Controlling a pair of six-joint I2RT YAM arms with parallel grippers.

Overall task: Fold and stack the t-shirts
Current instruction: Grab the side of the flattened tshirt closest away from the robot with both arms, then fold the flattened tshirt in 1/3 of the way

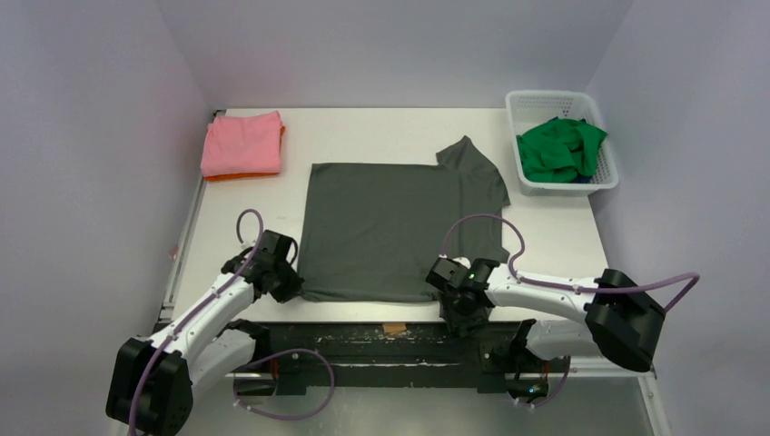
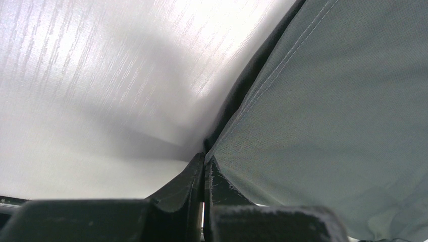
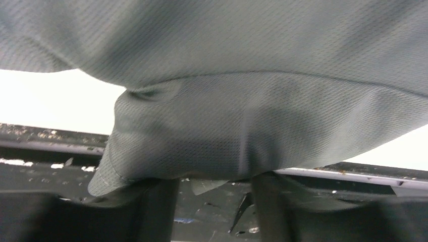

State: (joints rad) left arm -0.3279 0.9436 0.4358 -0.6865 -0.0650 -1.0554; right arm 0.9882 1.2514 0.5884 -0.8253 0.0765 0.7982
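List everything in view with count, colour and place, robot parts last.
dark grey short-sleeved cloth t-shirt: one, dark grey, spread flat mid-table
pink folded cloth t-shirt: one, pink, far left corner, top of a stack
orange folded cloth t-shirt: one, orange, edge showing under the pink
white plastic lattice basket: one, white, far right corner
bright green crumpled cloth t-shirt: one, green, inside the basket
white table: one, white, under everything
left claw: one, black, shut on the grey shirt's near left corner
right claw: one, black, open at the near right hem

I count four t-shirts, one each: dark grey shirt (image 1: 399, 227), pink shirt (image 1: 241, 143), orange shirt (image 1: 238, 175), green shirt (image 1: 558, 148). One basket (image 1: 565, 188). One worktop (image 1: 381, 136). Two grippers: left gripper (image 1: 295, 286), right gripper (image 1: 447, 289).
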